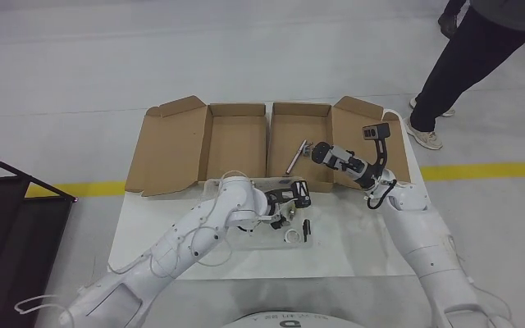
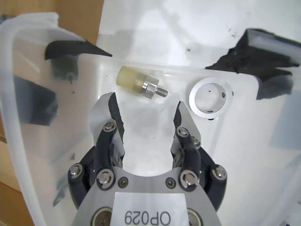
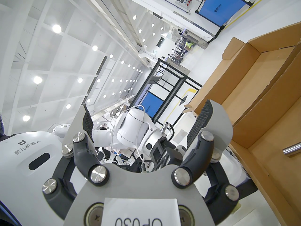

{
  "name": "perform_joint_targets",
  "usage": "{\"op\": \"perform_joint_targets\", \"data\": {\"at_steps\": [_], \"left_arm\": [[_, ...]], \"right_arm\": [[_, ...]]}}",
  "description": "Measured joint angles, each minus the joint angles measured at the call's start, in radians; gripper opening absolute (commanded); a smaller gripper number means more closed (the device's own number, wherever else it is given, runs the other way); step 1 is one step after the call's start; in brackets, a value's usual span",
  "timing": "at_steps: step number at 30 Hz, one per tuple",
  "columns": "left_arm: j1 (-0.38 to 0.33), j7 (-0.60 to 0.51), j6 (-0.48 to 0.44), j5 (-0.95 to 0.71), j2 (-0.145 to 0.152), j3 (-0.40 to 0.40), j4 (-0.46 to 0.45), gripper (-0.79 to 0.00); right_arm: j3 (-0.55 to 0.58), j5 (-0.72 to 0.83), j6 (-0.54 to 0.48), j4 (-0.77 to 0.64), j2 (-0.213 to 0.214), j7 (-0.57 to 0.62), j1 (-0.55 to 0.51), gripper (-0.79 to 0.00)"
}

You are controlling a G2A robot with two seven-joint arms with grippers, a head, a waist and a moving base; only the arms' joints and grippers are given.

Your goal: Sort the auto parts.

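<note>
My left gripper (image 2: 145,99) (image 1: 293,199) is open inside a clear plastic bin (image 2: 14,95) (image 1: 261,239). Just beyond its fingertips lies a yellowish cylinder with a metal threaded stud (image 2: 138,84). An aluminium ring (image 2: 209,97) lies beside one fingertip. Black parts (image 2: 254,57) rest against the bin's far wall. My right gripper (image 3: 148,109) (image 1: 308,150) is open and holds nothing, hovering over the right cardboard box (image 1: 299,135) (image 3: 258,90). A shiny metal rod (image 1: 294,160) (image 3: 291,150) lies in that box next to the gripper.
A second open cardboard box (image 1: 236,139) stands left of the first, its flaps (image 1: 164,148) spread out. A white ring (image 1: 289,237) and a black part (image 1: 306,228) lie at the bin's right end. A person (image 1: 467,57) stands beyond the table's far right corner.
</note>
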Motion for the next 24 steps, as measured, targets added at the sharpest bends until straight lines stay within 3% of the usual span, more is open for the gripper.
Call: {"op": "perform_joint_targets", "data": {"at_steps": [18, 24], "left_arm": [[-0.068, 0.047, 0.011, 0.0, -0.048, 0.081, 0.093, -0.197], [-0.081, 0.052, 0.011, 0.004, -0.058, 0.095, 0.112, -0.2]], "right_arm": [[0.0, 0.0, 0.0, 0.0, 0.0, 0.0, 0.0, 0.0], [0.0, 0.0, 0.0, 0.0, 0.0, 0.0, 0.0, 0.0]]}}
